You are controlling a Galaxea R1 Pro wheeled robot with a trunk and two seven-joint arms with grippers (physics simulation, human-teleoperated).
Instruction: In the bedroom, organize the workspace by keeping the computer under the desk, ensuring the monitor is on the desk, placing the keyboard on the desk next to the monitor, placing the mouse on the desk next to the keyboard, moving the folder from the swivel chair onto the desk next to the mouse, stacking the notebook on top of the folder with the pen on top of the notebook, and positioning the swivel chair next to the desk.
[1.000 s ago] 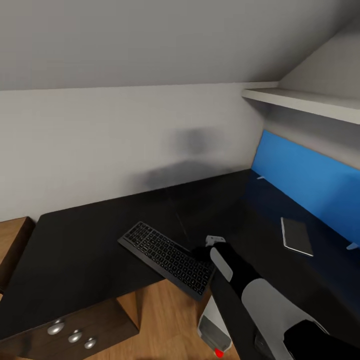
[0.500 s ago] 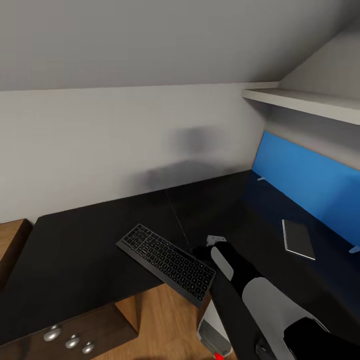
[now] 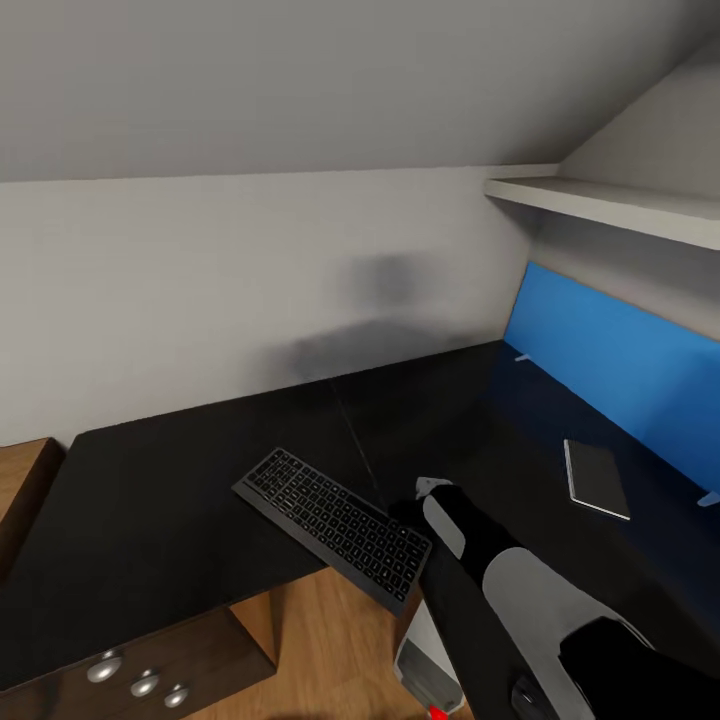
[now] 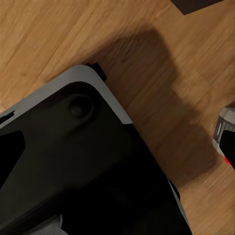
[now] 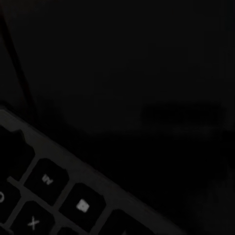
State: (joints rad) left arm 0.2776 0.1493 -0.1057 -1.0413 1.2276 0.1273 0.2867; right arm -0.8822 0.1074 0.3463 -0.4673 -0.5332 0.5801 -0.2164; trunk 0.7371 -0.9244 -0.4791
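Keyboard [image 3: 333, 523] overhangs desk [image 3: 170, 500] edge; right hand [image 3: 424, 490] beside it, grip unreadable; computer [image 3: 428, 670] half hidden.

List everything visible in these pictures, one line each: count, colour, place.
desk: one, black top, bright blue back panel at right, along the grey wall.
keyboard: one, dark grey with black keys, on the desk's front edge, one corner overhanging.
notebook: one, dark, pale edges, flat on the desk near the blue panel.
computer: one, white-grey, red dot, on the wood floor below the desk edge.
wall shelf: one, white, above the blue panel.
right gripper: one, black and white arm, at the keyboard's near end.
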